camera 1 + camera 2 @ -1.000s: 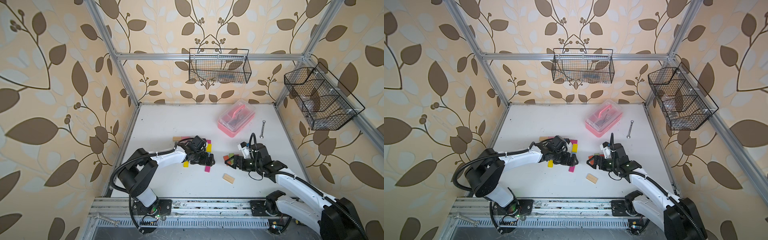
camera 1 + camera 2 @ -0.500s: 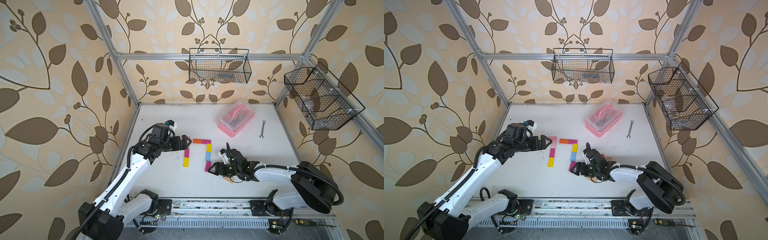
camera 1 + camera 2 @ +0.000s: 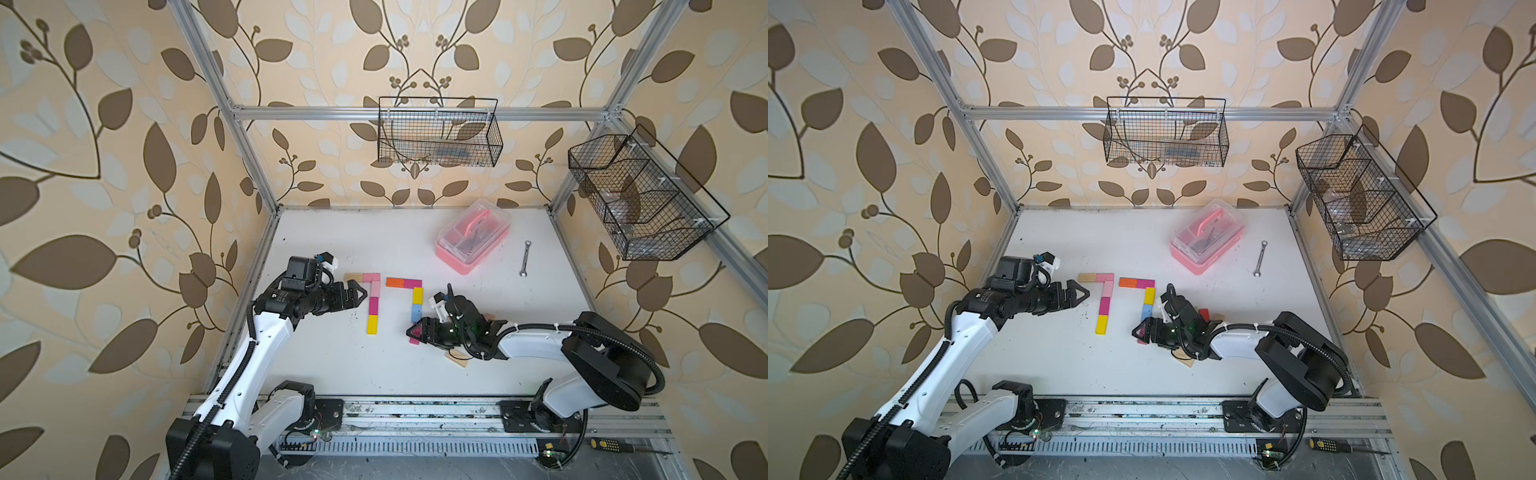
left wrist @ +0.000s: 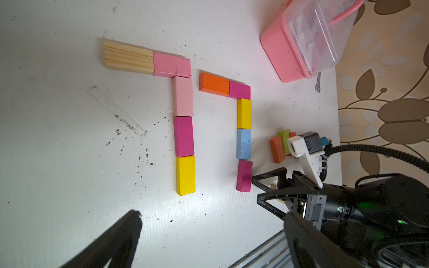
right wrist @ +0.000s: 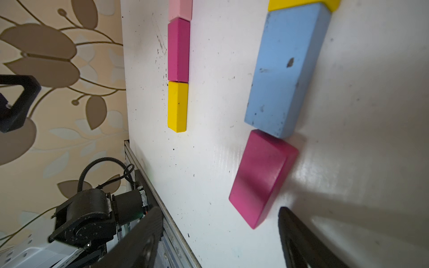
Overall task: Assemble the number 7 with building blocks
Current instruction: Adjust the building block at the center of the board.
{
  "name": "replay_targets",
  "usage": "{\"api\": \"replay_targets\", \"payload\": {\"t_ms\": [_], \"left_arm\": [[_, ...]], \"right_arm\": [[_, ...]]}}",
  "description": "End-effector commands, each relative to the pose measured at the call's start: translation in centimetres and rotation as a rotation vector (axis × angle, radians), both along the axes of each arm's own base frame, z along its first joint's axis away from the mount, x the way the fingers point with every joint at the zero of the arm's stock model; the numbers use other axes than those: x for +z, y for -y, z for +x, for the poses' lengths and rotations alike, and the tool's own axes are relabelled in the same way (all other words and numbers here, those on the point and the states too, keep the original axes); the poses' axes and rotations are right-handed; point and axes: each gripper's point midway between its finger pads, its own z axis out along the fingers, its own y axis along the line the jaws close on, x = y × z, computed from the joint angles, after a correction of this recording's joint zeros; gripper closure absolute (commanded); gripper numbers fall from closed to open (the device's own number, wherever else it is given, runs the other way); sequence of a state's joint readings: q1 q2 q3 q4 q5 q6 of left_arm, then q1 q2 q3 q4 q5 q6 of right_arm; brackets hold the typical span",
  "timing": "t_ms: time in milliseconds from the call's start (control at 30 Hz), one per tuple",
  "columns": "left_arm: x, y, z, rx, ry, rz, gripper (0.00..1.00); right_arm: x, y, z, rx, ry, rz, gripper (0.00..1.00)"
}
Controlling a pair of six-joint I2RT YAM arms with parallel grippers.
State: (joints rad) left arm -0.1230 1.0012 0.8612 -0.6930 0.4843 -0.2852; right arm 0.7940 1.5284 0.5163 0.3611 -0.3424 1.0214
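Observation:
Two number 7 shapes of building blocks lie mid-table. One 7 (image 3: 373, 299) has a wood and pink bar over a pale pink, magenta and yellow stem. The other 7 (image 3: 417, 297) has an orange and magenta bar, then yellow and blue (image 5: 285, 69). Its lowest magenta block (image 4: 244, 176) (image 5: 262, 176) lies slightly askew against the blue one. My right gripper (image 3: 413, 332) (image 5: 219, 210) is open, low on the table, one fingertip right beside that magenta block. My left gripper (image 3: 357, 293) (image 4: 212, 214) is open and empty, left of the first 7.
A plain wood block (image 3: 457, 359) lies under my right arm. Orange (image 4: 277, 149), green and red loose blocks are heaped behind its wrist. A pink clear-lidded box (image 3: 471, 237) and a wrench (image 3: 525, 257) sit at the back right. Wire baskets (image 3: 438, 133) hang on the walls.
My left arm has pulled back to the left, uncovering both 7 shapes. My right gripper has swung in low to the foot of the second 7, jaws a little narrower.

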Motion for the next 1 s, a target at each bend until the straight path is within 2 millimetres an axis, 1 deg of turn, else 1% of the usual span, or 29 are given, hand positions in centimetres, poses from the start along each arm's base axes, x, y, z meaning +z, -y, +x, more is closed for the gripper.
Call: {"api": "replay_targets", "payload": {"t_ms": [0, 200, 633, 967], "left_arm": [[0.2, 0.4, -0.3, -0.042, 0.014, -0.017, 0.01], [0.0, 0.4, -0.4, -0.042, 0.012, -0.017, 0.01], [-0.4, 0.4, -0.3, -0.044, -0.005, -0.016, 0.01], [-0.5, 0.5, -0.3, -0.046, -0.01, -0.019, 0.01]], "right_arm": [[0.2, -0.5, 0.9, -0.025, 0.008, 0.007, 0.2], [-0.1, -0.6, 1.1, -0.027, 0.003, 0.01, 0.2], [-0.9, -0.1, 1.5, -0.041, -0.004, 0.008, 0.2], [-1.7, 0.1, 1.4, -0.043, -0.017, 0.0, 0.2]]}}
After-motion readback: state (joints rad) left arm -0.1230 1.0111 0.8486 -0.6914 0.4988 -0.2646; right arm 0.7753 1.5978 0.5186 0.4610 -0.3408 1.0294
